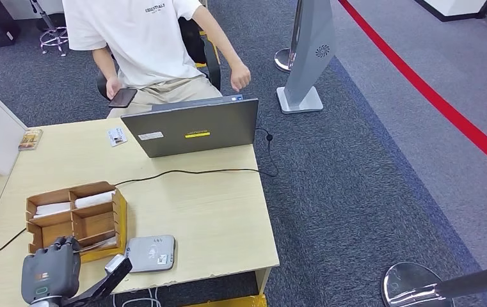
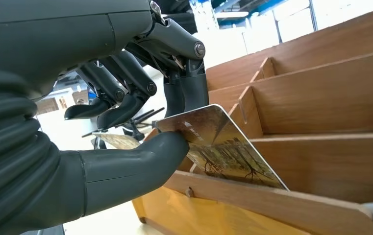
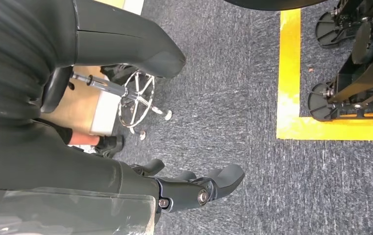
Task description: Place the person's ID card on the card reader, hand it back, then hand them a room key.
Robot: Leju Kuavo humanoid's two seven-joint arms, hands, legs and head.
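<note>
Room-key step: left hand pinches a key card between thumb and fingertips at the wooden box, other fingers spread; next it needs lifting toward the person; right hand hangs loosely curled, holding nothing.

Organizer box looks like smooth matt wood, the room key card is glossy plastic, left hand is matt dark plastic.
</note>
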